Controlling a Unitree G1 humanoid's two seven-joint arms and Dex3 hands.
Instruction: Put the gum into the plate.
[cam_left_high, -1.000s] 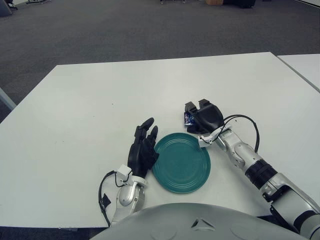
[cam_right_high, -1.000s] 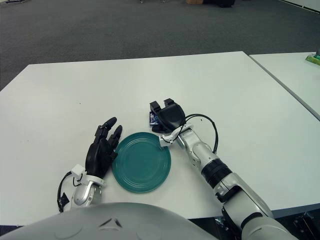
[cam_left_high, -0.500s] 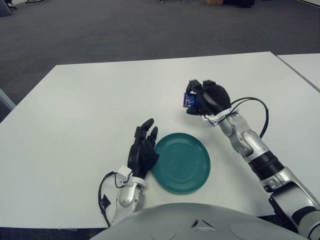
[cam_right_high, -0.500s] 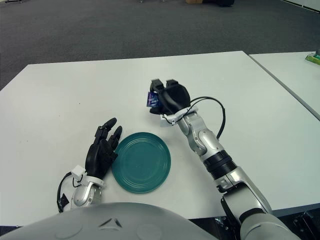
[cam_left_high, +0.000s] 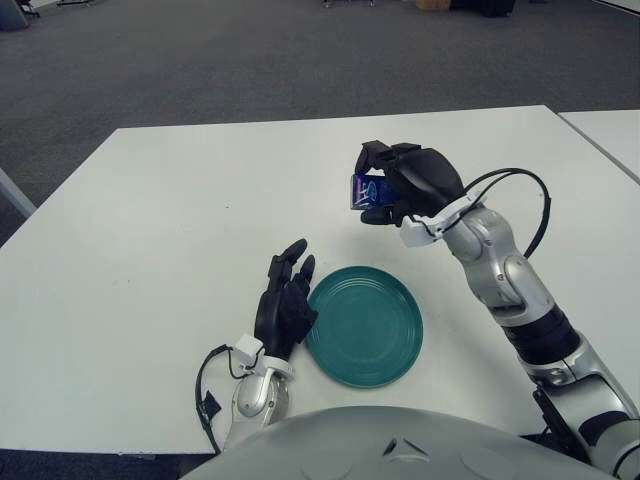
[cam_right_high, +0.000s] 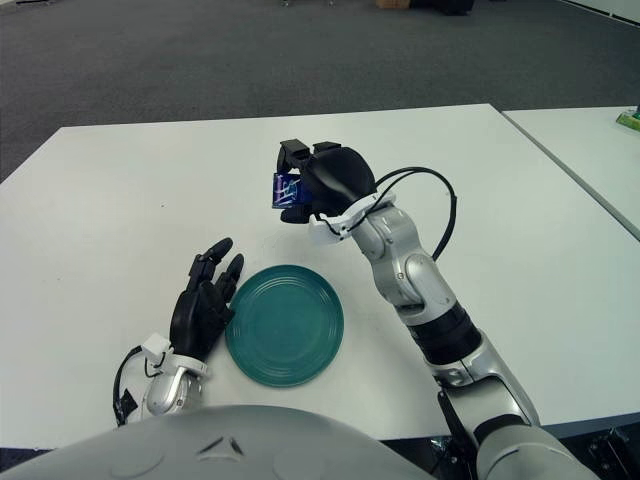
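Right hand (cam_left_high: 415, 185) has lifted gum (cam_left_high: 367, 190).

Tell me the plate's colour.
The plate is dark teal green, clearest in the left eye view.

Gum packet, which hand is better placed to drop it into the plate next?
Right hand: it already grips the gum, raised beyond the green plate. The left hand rests open on the table beside the plate.

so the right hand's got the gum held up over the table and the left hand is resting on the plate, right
Not quite. The right hand does hold the gum up over the table, but the left hand isn't on the plate. The left eye view shows it lying on the table beside the plate's left rim, fingers open.
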